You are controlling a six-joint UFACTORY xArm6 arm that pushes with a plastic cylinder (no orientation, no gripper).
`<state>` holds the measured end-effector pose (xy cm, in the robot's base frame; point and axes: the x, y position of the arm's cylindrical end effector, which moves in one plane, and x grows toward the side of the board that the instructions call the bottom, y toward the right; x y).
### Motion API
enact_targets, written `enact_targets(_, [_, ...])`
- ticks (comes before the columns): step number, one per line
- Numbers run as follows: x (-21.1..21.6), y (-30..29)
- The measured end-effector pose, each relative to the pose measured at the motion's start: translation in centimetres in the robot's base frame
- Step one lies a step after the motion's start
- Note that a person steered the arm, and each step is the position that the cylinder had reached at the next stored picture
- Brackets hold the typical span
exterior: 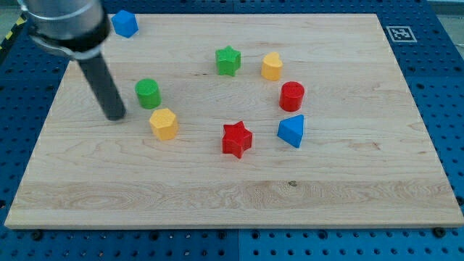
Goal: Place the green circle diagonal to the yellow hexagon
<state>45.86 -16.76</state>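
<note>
A wide bare strip of desk (217,196) runs along the view's bottom edge. Above it sit the red star (236,139) and blue triangle (291,130). The yellow hexagon (164,123) lies just below-right of the green circle (148,93), nearly touching. My tip (114,115) stands left of both, apart. I carry no gripper. Farther up, the blue block (125,23) hugs the top edge.

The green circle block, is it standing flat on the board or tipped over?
Standing flat. The green circle shows its round top face upward, just above-left of the yellow hexagon. My tip is at its left, apart.
</note>
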Motion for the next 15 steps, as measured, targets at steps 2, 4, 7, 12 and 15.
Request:
enact_targets(2, [0.7, 4.9])
enact_targets(4, [-2.5, 2.8])
enact_targets(7, [-10.3, 2.7])
enact_targets(12, [-12.4, 3.7])
enact_targets(15, [-14.2, 2.9])
